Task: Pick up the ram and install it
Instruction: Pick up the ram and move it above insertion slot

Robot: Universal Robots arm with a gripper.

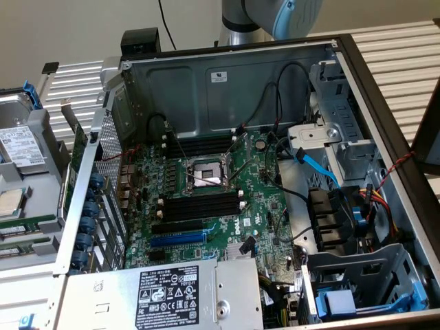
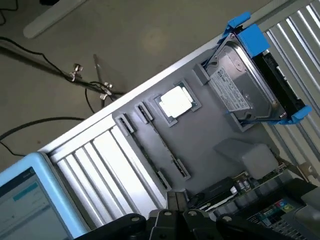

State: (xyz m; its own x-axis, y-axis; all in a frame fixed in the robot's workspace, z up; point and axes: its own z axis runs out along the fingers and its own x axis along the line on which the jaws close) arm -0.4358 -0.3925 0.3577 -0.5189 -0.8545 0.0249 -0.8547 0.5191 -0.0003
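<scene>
Though the gripper (image 2: 175, 207) hangs low over the tray (image 2: 210, 135) in the wrist view, its dark body gives nothing away, and I cannot tell whether it is apart or together. It is nearest to one end of the tray's two long holders (image 2: 160, 150), which run side by side across the grey surface.

That tray sits just outside the case (image 1: 227, 75), at the exterior view's left. It carries a drive (image 2: 245, 80) in a blue bracket, then a CPU (image 2: 175, 102) in a square recess, then the holders. In the exterior view the ram (image 1: 31, 223) seems to lie there as a thin green strip beyond the CPU, with a second green strip just beside it. From the wrist view the sticks are hard to make out.

The case lies open on its side. Its board (image 1: 261, 206) fills the floor, with the socket (image 1: 206, 172) in the middle. Black slots (image 1: 199, 207) lie on either side of the socket.

The arm (image 1: 275, 14) rises behind the case at the exterior view's top edge, where a grey and blue joint shows. A blue-framed screen (image 2: 22, 200) stands near the gripper in the wrist view.
</scene>
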